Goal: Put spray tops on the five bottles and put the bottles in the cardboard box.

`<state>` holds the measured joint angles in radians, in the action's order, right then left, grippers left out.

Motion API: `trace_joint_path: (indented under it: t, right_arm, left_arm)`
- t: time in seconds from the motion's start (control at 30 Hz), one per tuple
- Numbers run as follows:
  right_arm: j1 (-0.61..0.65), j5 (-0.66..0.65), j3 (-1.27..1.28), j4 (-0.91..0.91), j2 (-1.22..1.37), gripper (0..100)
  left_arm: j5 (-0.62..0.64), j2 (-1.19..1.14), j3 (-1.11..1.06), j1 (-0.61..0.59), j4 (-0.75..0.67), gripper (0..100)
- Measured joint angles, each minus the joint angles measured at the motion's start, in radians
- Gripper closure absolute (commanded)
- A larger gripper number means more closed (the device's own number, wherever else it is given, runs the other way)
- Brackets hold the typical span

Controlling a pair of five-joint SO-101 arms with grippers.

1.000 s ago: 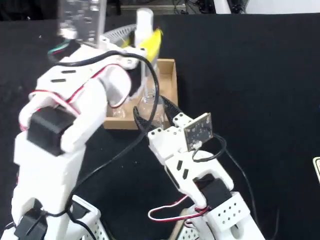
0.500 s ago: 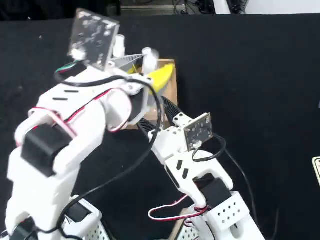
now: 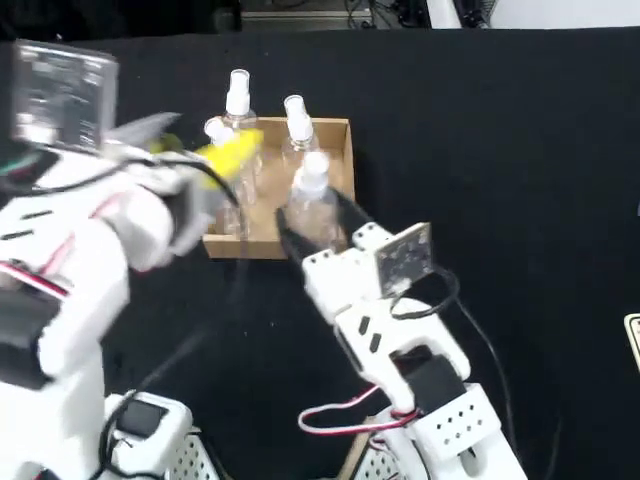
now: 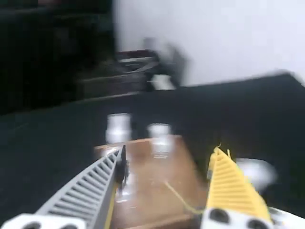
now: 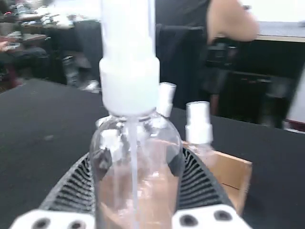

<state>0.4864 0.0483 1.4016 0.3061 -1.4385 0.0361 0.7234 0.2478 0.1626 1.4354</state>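
While the right gripper [image 3: 315, 215] clamps the clear plastic bottle with a white spray top [image 3: 312, 190] at the brown cardboard box [image 3: 338, 135] – near edge | left gripper [image 4: 167, 153] – fingers spread, holding nothing

The table [image 3: 520, 120] is viewed steeply from above by the high camera, set behind the arm bases [image 3: 455, 425]. The cardboard box [image 3: 347, 160] is viewed nearly level and close by both wrist cameras, and is shared by all three views.
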Motion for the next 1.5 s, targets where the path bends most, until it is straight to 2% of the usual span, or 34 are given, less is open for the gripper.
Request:
trace_joint_path:
  t: [0.17,0.27,0.33,0.6,0.87,1.03,1.23,1.33,1.5]
  right_arm:
    - [-0.144,0.000,-0.002,0.075,0.002,98.8]
    - [-0.196,0.000,-0.021,0.153,0.006,98.8]
    - [-0.213,0.000,-0.023,0.163,0.006,98.8]
    - [-0.238,0.000,-0.012,0.072,0.006,98.8]
    - [-0.399,-0.015,-0.006,0.035,0.009,98.8]
    - [-0.566,-0.152,-0.103,0.035,0.143,98.8]
    - [-0.767,-0.164,-0.239,-0.002,0.489,98.8]
    - [-0.829,-0.166,-0.239,-0.140,0.674,98.8]
    - [-0.895,-0.170,-0.147,-0.540,0.931,98.8]
  left_arm:
    - [0.000,-0.015,-0.147,-0.361,-0.029,74]
    - [0.000,-0.060,-0.364,-0.508,-0.137,74]
    - [0.000,-0.063,-0.539,-0.565,-0.239,74]
    - [0.000,-0.058,-1.099,-0.582,-0.732,74]
    - [0.000,-0.051,-1.395,-0.582,-1.059,74]
    - [0.000,-0.048,-1.556,-0.582,-1.211,74]
    - [0.000,-0.046,-1.605,-0.582,-1.326,74]
    - [0.000,-0.046,-1.613,-0.582,-1.333,74]
    - [0.000,-0.046,-1.613,-0.582,-1.336,74]
